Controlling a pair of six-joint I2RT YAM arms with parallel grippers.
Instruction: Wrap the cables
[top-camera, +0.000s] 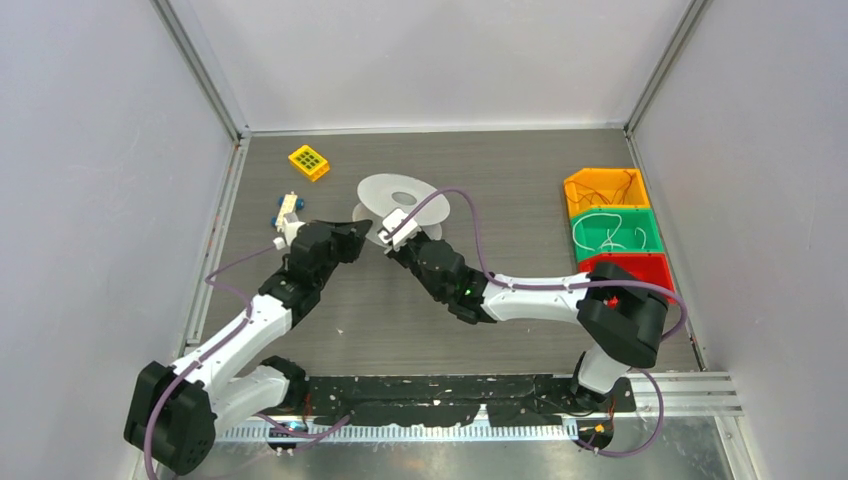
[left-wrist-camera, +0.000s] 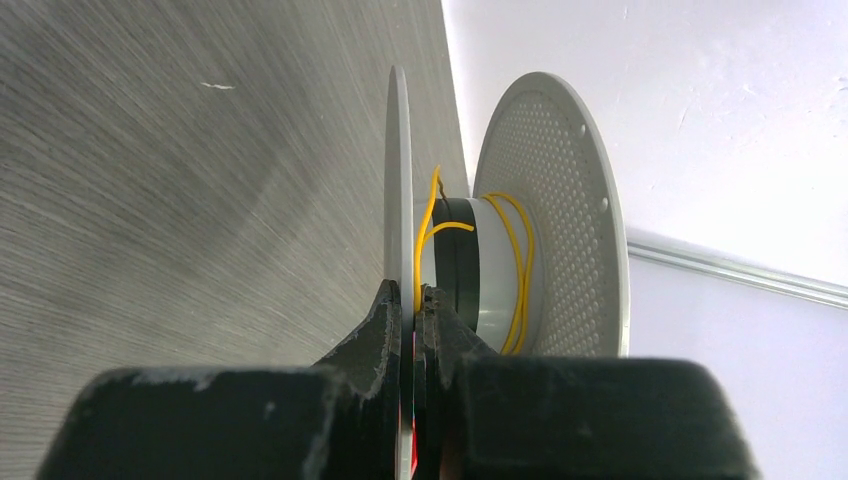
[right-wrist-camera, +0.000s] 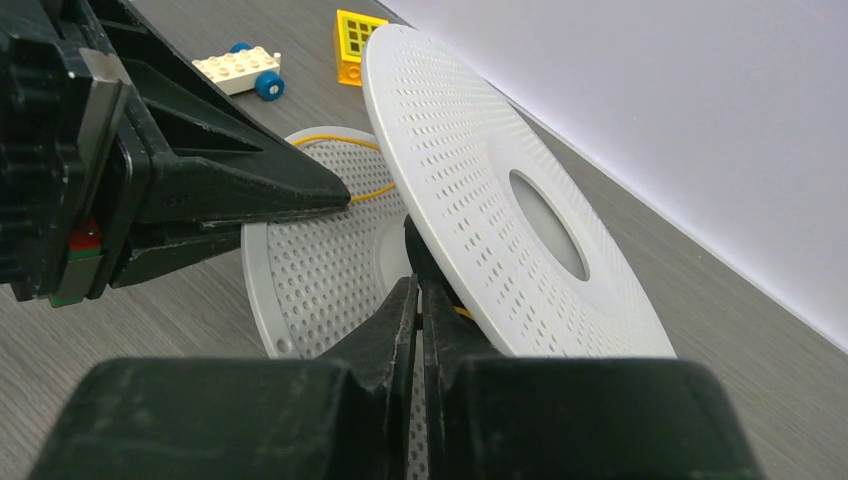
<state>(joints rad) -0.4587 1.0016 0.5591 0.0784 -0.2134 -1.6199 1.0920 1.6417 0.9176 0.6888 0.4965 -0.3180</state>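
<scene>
A white spool (top-camera: 405, 193) with two perforated flanges is held tilted above the table at the middle back. The thin yellow cable (left-wrist-camera: 521, 262) is wound loosely round its grey hub between the flanges; it also shows in the right wrist view (right-wrist-camera: 372, 192). My left gripper (left-wrist-camera: 410, 295) is shut on the edge of the near flange (left-wrist-camera: 398, 170), coming from the spool's left (top-camera: 362, 222). My right gripper (right-wrist-camera: 418, 287) is shut just under the spool's hub (top-camera: 385, 238), with a bit of the yellow cable pinched at its tips.
A yellow brick (top-camera: 309, 162) and a white toy car with blue wheels (top-camera: 288, 208) lie at the back left. Orange (top-camera: 605, 187), green (top-camera: 615, 230) and red (top-camera: 628, 267) bins stand along the right wall, with loose wires in them.
</scene>
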